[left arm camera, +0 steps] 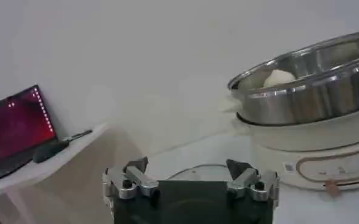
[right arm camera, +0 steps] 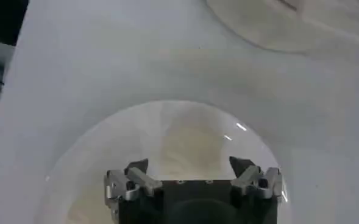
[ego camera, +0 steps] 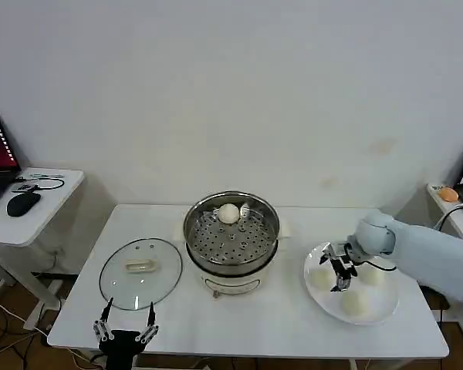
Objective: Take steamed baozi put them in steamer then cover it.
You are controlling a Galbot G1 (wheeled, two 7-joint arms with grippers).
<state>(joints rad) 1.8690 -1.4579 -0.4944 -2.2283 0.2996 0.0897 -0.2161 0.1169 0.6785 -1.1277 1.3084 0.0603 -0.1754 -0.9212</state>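
On the white table (ego camera: 293, 324), we are looking at a job about a quarter done, by our judgement: one of the steamed baozi (ego camera: 228, 213) is sitting at the back of the steamer (ego camera: 231, 231), while three more are lying on the white plate (ego camera: 386, 314) to its right. The right claw (ego camera: 340, 271) is hovering low over that plate with its jaws spread and nothing between them, poised above a bun. The left claw (ego camera: 126, 324) is waiting at the table's near edge, also spread wide and empty, just in front of the cover (ego camera: 140, 271), which is lying flat on the table left of the steamer, not yet placed.
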